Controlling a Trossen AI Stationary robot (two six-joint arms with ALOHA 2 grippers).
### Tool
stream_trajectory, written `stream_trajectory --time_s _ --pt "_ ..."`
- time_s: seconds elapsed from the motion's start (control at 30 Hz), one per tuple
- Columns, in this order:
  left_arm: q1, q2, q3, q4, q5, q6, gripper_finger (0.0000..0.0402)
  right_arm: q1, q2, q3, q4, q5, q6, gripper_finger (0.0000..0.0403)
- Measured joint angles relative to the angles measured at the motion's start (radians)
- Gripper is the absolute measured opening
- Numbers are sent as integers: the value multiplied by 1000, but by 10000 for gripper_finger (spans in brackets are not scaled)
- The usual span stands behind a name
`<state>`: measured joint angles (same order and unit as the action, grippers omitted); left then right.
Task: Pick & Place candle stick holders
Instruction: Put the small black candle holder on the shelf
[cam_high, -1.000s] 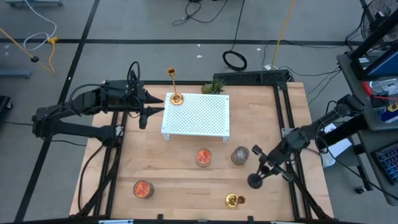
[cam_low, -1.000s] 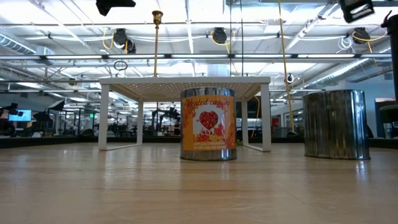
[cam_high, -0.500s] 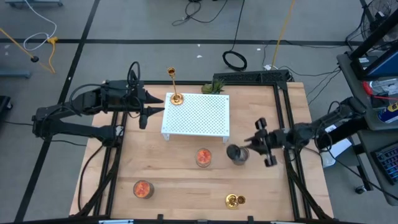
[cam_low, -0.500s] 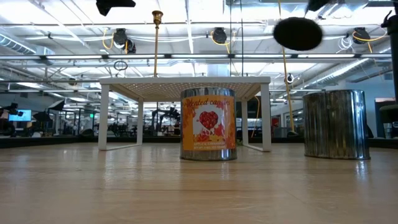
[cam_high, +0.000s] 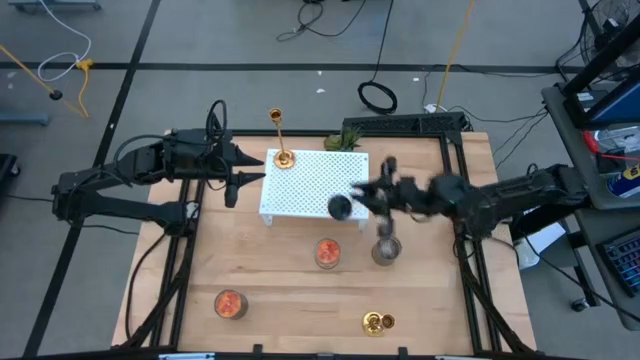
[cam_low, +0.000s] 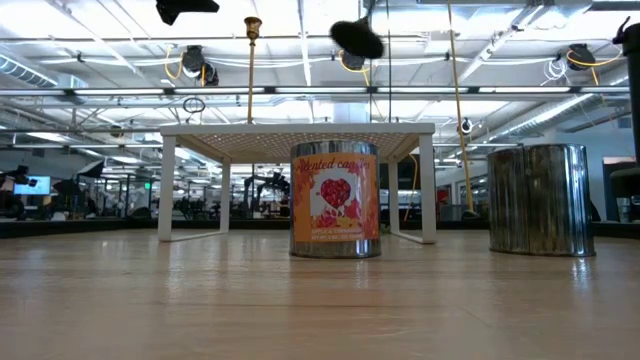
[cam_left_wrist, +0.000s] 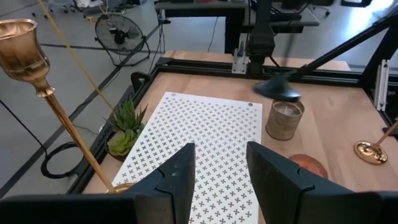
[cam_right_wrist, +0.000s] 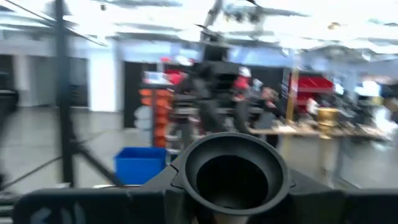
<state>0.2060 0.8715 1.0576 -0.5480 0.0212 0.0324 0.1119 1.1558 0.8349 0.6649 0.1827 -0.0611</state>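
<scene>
The right gripper (cam_high: 372, 200) carries the black candle stick holder (cam_high: 341, 206), its fingers clamped on the stem, above the right edge of the white perforated stand (cam_high: 315, 186) in the high view; the holder's round base points toward the left arm. The left gripper (cam_high: 249, 168) hangs just beside the stand's left edge with its fingers parted and nothing between them. A tall gold candle stick holder (cam_high: 279, 139) stands upright on the stand's far left corner. A second gold candle stick holder (cam_high: 378, 321) stands upright near the table's front edge. An orange candle tin (cam_high: 327, 253) and a silver tin (cam_high: 386, 250) sit in front of the stand; another orange tin (cam_high: 230, 304) is nearer the front left.

In the low view, the black holder's base (cam_low: 357, 40) hovers above the stand's top (cam_low: 297, 129).

In the left wrist view, the black holder (cam_left_wrist: 277, 91) blurs above the silver tin (cam_left_wrist: 284, 120), beyond the stand.

In the right wrist view, the black holder's hollow candle cup fills the lower middle.
</scene>
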Motion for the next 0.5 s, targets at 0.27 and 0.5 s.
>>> stream_trajectory --time_s 0.27,0.5 --pt "0 0 0 -1 0 15 152 -215 207 223 -129 -2 135 82" --pt "0 0 0 -2 -1 15 152 -347 345 349 -139 -78 219 82"
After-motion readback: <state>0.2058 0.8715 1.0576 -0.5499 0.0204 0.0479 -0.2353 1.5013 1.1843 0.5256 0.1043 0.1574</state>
